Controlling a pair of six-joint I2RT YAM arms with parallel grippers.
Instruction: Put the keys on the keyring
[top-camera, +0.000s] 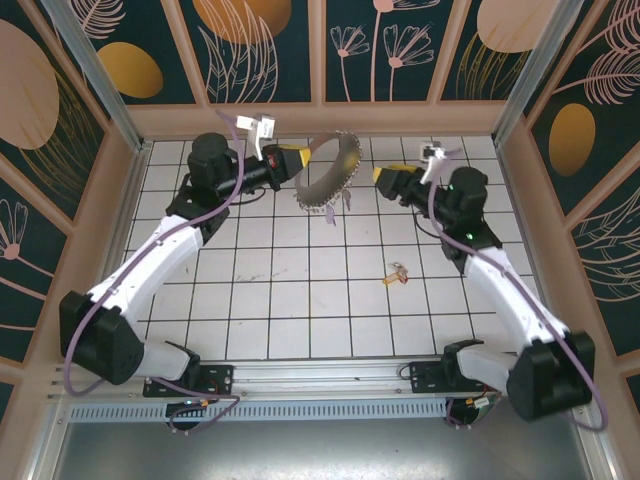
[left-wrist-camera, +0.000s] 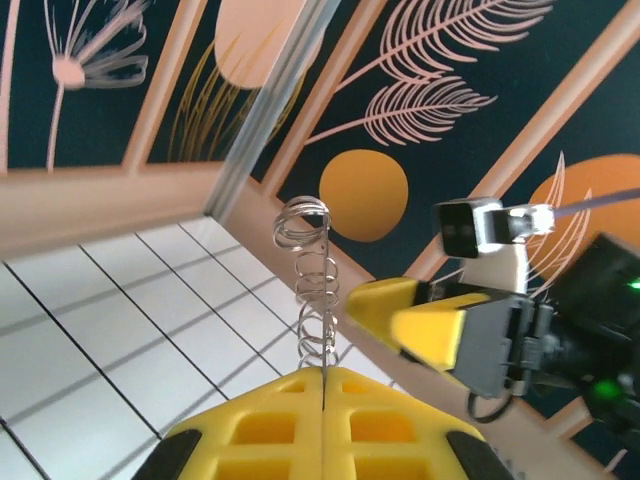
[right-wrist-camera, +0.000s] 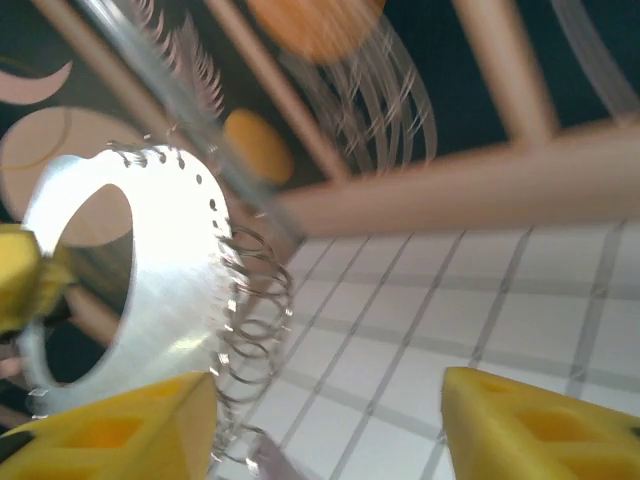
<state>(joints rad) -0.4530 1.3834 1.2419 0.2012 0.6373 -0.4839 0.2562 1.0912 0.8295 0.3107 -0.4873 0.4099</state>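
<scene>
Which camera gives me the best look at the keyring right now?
Top external: the whole keyring shows, pinched in the left gripper. Left wrist catches the keyring edge-on; right wrist has the keyring close but blurred and glare-washed.

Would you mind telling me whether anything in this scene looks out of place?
Some keys lie on the tiled floor, while the left gripper holds the keyring aloft and the right gripper hangs open and empty beside it.

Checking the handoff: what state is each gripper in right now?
Left gripper: closed on the keyring.
Right gripper: open, holding nothing.
</scene>
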